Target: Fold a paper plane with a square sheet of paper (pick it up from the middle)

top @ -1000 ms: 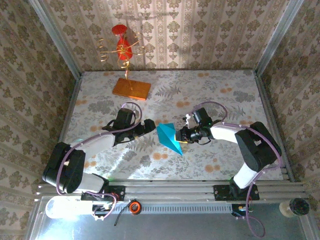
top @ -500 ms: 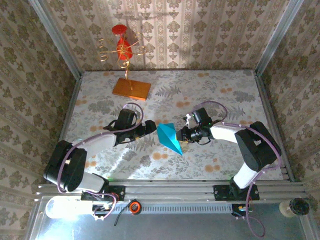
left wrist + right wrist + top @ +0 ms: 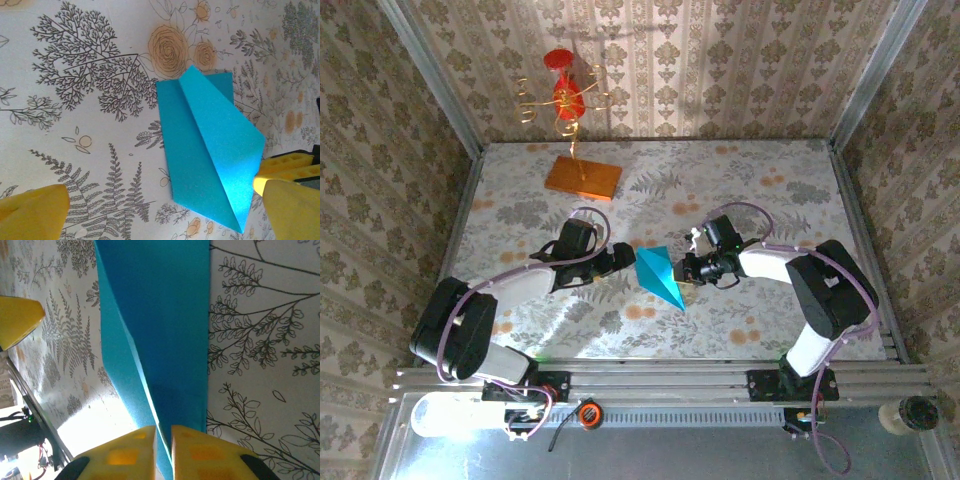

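Presently my right pincer (image 3: 161,440) is pinched almost closed on one end of the folded blue paper (image 3: 658,277), a raised flap caught between its two yellow fingers. My left pincer (image 3: 161,190) gapes wide and holds nothing, its tips at the lower corners of the left wrist view. The paper lies mid-frame in the top view on the floral desk (image 3: 770,200), between both pincers.
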Robot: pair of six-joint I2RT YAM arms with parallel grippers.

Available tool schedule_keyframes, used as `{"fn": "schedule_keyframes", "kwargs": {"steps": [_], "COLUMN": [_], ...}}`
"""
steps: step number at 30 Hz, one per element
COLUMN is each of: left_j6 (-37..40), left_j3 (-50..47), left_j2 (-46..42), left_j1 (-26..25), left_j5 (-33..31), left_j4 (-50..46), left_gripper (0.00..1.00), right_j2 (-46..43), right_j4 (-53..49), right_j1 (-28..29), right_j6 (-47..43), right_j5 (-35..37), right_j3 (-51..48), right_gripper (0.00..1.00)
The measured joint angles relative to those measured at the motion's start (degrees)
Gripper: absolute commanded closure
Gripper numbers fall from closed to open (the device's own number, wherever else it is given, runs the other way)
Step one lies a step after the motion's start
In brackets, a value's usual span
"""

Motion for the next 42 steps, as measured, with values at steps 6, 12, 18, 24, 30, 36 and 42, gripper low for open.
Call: {"fn": "schedule_keyframes", "kwargs": {"steps": [6,12,18,24,30,36,42], "left_j6": [-3.8,-10.3,-16.2,-24.3,-28.5,-29.4,-29.9], "left_j3": [-0.8,-4.4,-5.9,-7.9,-8.7,-8.7,-8.7], "left_j2": [0.0,1.2,3.2,6.4,6.6,6.6,7.3], "left_j1": [-1.8,-7.2,-12.1,-14.5,-14.9,-14.9,-14.9], "left_j5": [1.3,1.9,1.6,1.1,-0.2,-0.9,-1.5], "left_j4": [4.4,10.7,16.5,26.9,32.8,34.5,36.1], "left_gripper": [0.03,0.05,0.03,0.03,0.11,0.28,0.43], "right_j2": [0.9,1.1,1.1,1.0,1.0,1.0,1.0], "right_j4": [2.5,7.9,11.9,16.3,18.4,19.4,19.4], "right_j1": [0.0,0.0,0.0,0.0,-0.1,-0.2,-0.2], "right_j6": [2.8,9.3,15.7,21.0,24.2,25.6,25.9], "right_j5": [-2.0,-3.7,-3.8,-4.0,-4.2,-4.8,-5.0], "right_j3": [0.0,0.0,0.9,1.9,1.9,1.9,1.9], "right_gripper": [0.93,0.93,0.93,0.93,0.93,0.92,0.92]}}
